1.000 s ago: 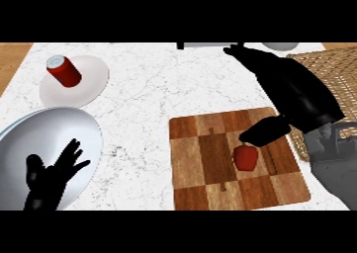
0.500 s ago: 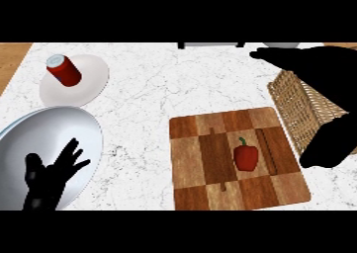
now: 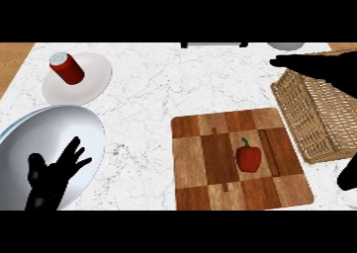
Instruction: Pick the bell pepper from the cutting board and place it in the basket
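Note:
A red bell pepper (image 3: 248, 158) with a green stem lies on the wooden cutting board (image 3: 210, 173), right of its middle, with nothing touching it. The wicker basket (image 3: 312, 118) stands just right of the board. My right hand (image 3: 323, 66) shows as a dark shape over the basket's far end, well away from the pepper, fingers stretched out to the left and holding nothing. Part of that arm also darkens the right edge. My left hand (image 3: 53, 175) rests open at the lower left, fingers spread upward.
A large silver plate (image 3: 35, 133) lies under the left hand. Behind it a white plate (image 3: 93, 81) carries a red can (image 3: 66, 68). A grey object (image 3: 287, 45) sits at the counter's far edge. White marble counter lies between the plates and the board.
My right hand has left the pepper, risen and swung back right over the basket. The pepper stays on the board, uncovered. The left hand has not moved.

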Controlling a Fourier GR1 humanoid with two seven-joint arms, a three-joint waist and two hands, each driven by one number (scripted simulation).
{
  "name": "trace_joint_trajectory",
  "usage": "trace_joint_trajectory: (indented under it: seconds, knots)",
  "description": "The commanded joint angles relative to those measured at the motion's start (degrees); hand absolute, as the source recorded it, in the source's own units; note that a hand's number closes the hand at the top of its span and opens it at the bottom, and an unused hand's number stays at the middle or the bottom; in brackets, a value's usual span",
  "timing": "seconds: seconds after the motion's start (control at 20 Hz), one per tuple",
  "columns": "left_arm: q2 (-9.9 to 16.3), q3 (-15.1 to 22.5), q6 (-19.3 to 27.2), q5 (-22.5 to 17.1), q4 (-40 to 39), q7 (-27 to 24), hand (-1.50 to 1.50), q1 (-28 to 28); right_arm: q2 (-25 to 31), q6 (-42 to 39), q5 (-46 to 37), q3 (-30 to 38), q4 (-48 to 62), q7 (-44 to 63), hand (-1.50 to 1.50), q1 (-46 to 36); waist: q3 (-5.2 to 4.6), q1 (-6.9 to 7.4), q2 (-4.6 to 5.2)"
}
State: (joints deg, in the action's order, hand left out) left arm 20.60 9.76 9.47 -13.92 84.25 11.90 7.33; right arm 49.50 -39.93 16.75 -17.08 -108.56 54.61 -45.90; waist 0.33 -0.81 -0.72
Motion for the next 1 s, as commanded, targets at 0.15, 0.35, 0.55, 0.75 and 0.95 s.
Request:
trace_joint_trajectory:
  seconds: [0.15, 0.35, 0.55, 0.75, 0.95]
  knots:
    - [1.1, -2.0, -4.5, -1.6, -4.7, -1.0, 0.0, 1.5, -4.7, 3.2, -7.5, -3.3, -0.1, 3.4, -1.5, 4.2, -0.38, 1.34, 0.84]
    - [-2.3, 0.2, -1.1, 0.7, -3.2, 1.2, 0.0, 1.5, -7.9, 6.4, -12.7, -5.5, -6.2, 2.7, -1.5, 11.5, -0.33, 0.7, 0.65]
    - [-0.5, -0.7, -3.4, 0.4, -1.5, 1.8, 0.0, 2.5, -7.7, 5.1, -20.3, -4.0, -2.7, -5.5, -1.5, 16.6, -0.28, 0.98, 0.78]
    - [-1.4, -0.4, -2.0, 1.6, -0.1, 3.4, 0.0, 2.1, -14.5, 6.0, -25.5, -11.4, -2.3, 1.3, -1.5, 14.2, -0.34, 1.48, 0.73]
    - [-1.4, -2.3, -4.4, 1.9, -6.8, -0.8, 0.0, 0.9, -13.7, 5.4, -28.4, -10.0, -1.7, -3.8, -1.5, 19.6, -0.35, 0.8, 0.75]
